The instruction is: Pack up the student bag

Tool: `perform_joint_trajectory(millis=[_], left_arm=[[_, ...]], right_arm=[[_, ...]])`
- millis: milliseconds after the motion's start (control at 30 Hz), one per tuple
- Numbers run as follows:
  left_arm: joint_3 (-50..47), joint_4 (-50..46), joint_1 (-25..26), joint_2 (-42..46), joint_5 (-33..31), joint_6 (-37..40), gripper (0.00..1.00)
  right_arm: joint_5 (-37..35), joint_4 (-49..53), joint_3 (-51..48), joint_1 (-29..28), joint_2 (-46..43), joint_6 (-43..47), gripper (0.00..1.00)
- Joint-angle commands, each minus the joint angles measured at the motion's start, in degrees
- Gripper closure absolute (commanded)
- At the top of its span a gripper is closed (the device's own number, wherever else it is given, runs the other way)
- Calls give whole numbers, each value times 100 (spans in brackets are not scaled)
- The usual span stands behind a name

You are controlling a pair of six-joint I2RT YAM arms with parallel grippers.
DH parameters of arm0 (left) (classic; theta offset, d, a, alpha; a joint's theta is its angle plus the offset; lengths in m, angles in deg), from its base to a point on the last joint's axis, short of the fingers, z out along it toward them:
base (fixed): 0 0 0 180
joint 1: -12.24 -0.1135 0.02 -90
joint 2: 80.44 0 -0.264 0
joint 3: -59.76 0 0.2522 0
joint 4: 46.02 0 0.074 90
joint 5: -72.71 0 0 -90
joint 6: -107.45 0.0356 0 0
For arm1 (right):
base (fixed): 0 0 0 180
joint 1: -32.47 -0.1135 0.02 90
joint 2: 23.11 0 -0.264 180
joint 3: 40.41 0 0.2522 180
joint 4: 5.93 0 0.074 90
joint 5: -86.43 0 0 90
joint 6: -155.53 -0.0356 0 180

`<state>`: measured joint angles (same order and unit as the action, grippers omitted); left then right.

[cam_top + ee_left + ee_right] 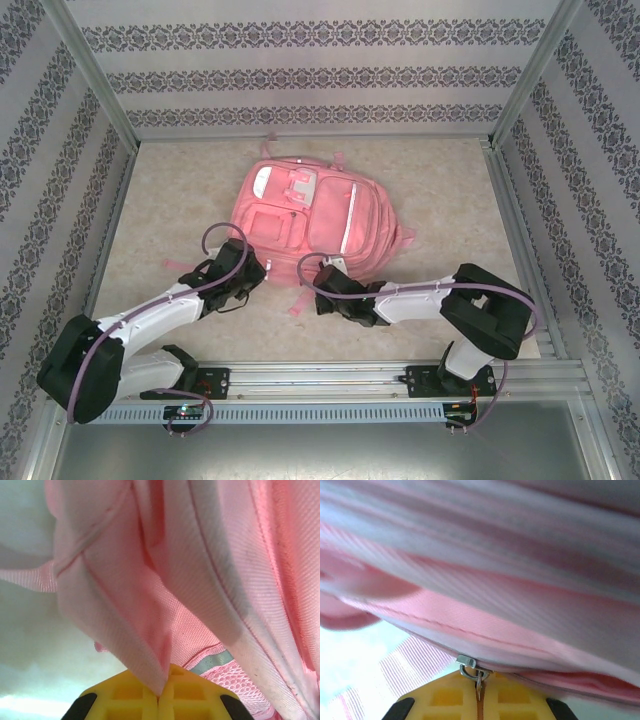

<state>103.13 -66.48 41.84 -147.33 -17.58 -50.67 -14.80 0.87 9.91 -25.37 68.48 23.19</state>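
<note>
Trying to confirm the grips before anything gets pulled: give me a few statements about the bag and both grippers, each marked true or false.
1. The student bag lies on the table with its front pockets facing up. True.
2. The left gripper is open and clear of the bag. False: it is shut on a fold of the bag's pink fabric.
3. The right gripper pinches the zip pull. True.
4. Both arms reach to the bag's far edge. False: both grippers are at its near edge, on the side of the arm bases.

Matt woven cloth student bag (330, 222), shiny metal zip pull (469, 666)
</note>
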Motion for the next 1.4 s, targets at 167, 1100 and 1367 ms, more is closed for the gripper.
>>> perform_joint_trajectory(millis=[167, 1100, 1367], left_arm=[[28, -431, -808, 210, -633, 222, 100], [1710, -2140, -1730, -76, 390, 468, 45], [843, -1439, -688, 420, 339, -139, 48]], right_arm=[[-152, 423, -649, 240, -740, 205, 100], [978, -426, 1406, -25, 860, 739, 100], [1299, -768, 1710, -25, 1247, 498, 100]])
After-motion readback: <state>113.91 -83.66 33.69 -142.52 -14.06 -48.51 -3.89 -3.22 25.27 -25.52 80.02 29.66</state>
